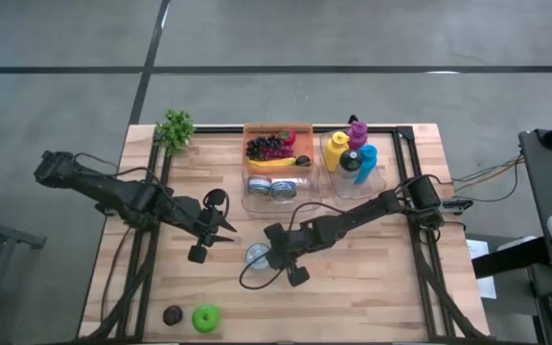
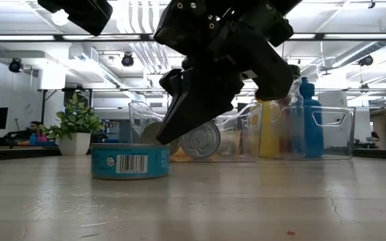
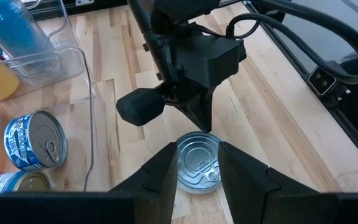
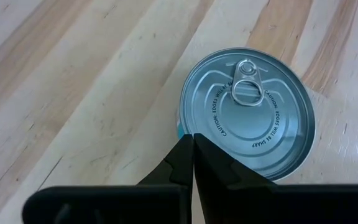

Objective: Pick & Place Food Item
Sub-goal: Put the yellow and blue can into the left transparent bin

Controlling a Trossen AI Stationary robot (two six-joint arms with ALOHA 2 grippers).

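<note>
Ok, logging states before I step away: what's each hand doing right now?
Left hand: open, holding nothing, fingers high up, facing the tuna can.
Right hand: closed, empty, above that can.

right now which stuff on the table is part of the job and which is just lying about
In the job: tuna can under the shut right gripper; left gripper open, facing it.

Lying about: clear bins with cans, grapes, banana, bottles; potted plant; green apple.
</note>
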